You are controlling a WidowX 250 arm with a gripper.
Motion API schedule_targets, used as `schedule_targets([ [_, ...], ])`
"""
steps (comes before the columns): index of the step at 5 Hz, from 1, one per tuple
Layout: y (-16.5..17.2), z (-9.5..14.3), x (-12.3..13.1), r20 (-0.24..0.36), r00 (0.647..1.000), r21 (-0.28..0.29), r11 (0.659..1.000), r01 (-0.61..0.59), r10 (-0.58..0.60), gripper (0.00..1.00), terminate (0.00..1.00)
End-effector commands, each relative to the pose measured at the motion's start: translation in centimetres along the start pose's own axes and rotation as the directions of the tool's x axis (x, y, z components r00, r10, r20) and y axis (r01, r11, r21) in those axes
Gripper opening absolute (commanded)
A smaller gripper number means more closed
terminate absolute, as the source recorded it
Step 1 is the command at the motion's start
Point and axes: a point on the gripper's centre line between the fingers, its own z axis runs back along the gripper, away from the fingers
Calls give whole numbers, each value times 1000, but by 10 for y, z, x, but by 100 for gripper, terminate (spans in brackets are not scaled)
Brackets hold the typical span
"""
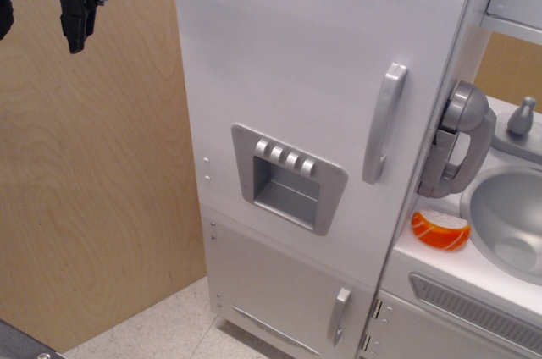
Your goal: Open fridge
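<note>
The fridge (pixel 296 63) is a tall white toy refrigerator filling the middle of the view. Its large door is closed, with a long silver vertical handle (pixel 384 122) near its right edge and a grey four-button dispenser panel (pixel 288 177) lower left. My gripper (pixel 42 16) is black and sits in the top left corner, well left of the fridge and far from the handle. One finger (pixel 78 20) shows fully, the other is cut by the frame edge. The fingers stand apart with nothing between them.
A smaller white door with a short silver handle (pixel 339 315) sits below the big door. A grey toy phone (pixel 457 143) hangs right of the fridge. A silver sink (pixel 508 215), an orange piece (pixel 440 230) and a vent grille (pixel 474 308) lie right. Plywood wall (pixel 93 190) stands left.
</note>
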Motion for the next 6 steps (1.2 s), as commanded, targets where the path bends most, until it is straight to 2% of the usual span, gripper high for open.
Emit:
schedule_targets([
  [1,0,0,0,0,1000,0,1000,0,0,100,0],
  [2,-45,7,-7,-65,998,-91,996,10,-16,100,0],
  [3,-86,15,-11,-53,995,-123,990,72,-79,100,0],
  [4,-126,17,-14,5,986,-139,977,165,-165,100,0],
  [5,-164,17,-21,100,967,-163,955,250,-236,100,0],
  [6,-196,16,-27,168,956,-167,949,267,-239,100,0],
])
